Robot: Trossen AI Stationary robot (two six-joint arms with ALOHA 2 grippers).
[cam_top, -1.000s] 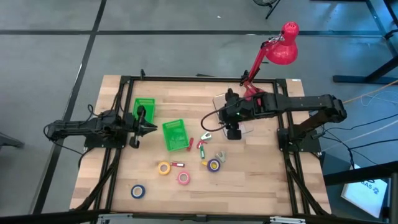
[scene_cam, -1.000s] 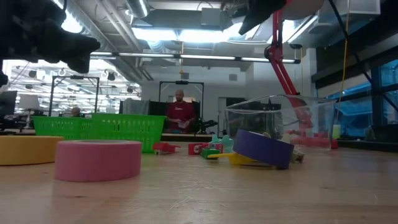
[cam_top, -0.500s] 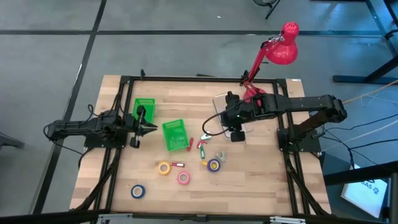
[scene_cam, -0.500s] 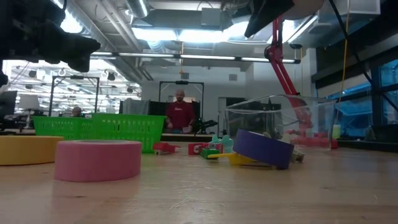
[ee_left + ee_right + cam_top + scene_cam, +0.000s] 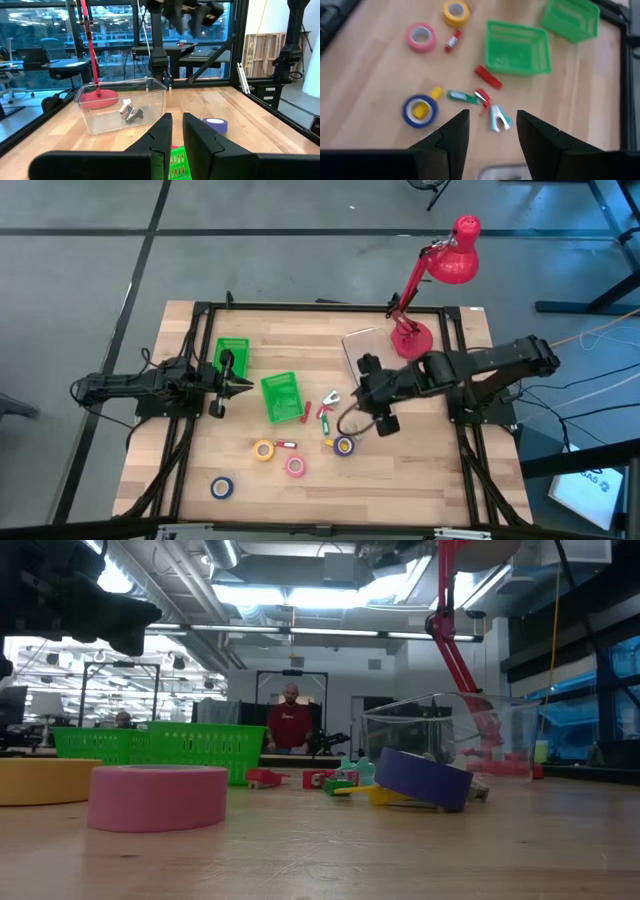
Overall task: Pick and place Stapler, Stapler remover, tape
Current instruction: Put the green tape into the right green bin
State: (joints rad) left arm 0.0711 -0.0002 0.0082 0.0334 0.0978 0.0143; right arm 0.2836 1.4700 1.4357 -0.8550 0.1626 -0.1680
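Note:
In the high view the tape rolls lie near the table's front: yellow point(image 5: 264, 450), pink point(image 5: 295, 466), blue point(image 5: 222, 487), and a purple-blue one point(image 5: 344, 445) with a yellow piece in it. A red stapler point(image 5: 302, 412) lies beside the slanted green bin point(image 5: 282, 395), and small removers point(image 5: 328, 412) are scattered next to it. My right gripper point(image 5: 368, 395) hovers open above them, near the clear box point(image 5: 362, 345). Its wrist view shows the fingers point(image 5: 492, 130) empty over a pale blue remover point(image 5: 499, 118). My left gripper point(image 5: 232, 385) waits slightly open at the left, by the bins.
A second green bin point(image 5: 232, 352) sits at the far left. The red desk lamp point(image 5: 440, 275) stands on its base behind the clear box, which holds a small dark and white item point(image 5: 132, 114). Bare wood lies right of the tapes. A person stands in the room beyond point(image 5: 289, 725).
My right gripper has moved from above the clear box toward the table's near edge, and now hangs over the scattered small items. It stays open. The things on the table have kept their places.

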